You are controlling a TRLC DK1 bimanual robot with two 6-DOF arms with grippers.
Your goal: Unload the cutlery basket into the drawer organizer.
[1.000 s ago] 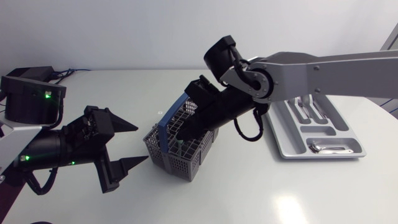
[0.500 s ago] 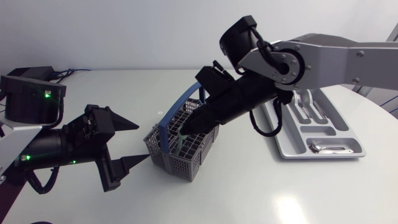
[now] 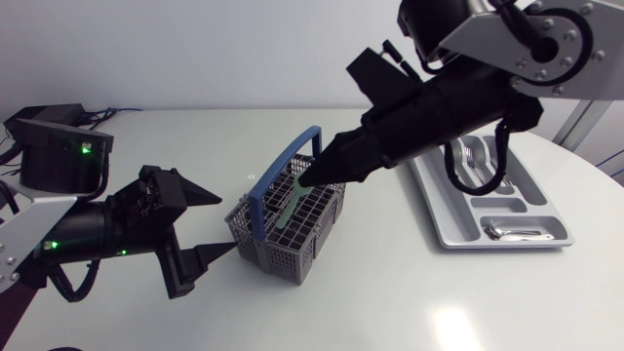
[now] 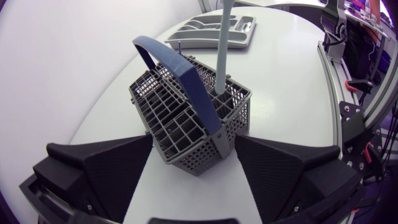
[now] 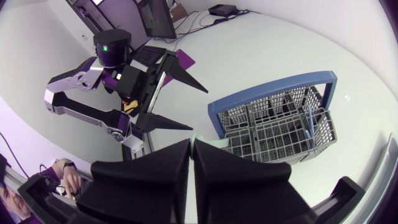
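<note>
A grey cutlery basket (image 3: 292, 244) with a blue handle (image 3: 281, 177) stands on the white table. My right gripper (image 3: 310, 181) is above it, shut on the top of a pale green utensil (image 3: 289, 209). The utensil's lower end is just above the basket. In the left wrist view the green utensil (image 4: 222, 50) rises steeply above the basket (image 4: 180, 121). My left gripper (image 3: 224, 224) is open just left of the basket, one finger on each side of its near corner, apart from it. The grey drawer organizer (image 3: 444, 237) lies at the right.
Forks (image 3: 480, 168) lie in the organizer's far compartments and a spoon (image 3: 512, 231) in its near one. The right wrist view shows my shut right gripper (image 5: 191, 158) over the basket (image 5: 283, 124), with my left gripper (image 5: 180, 102) beyond it.
My right arm has risen and pulled back to the right, drawing the green utensil up out of the basket. The left arm has barely moved.
</note>
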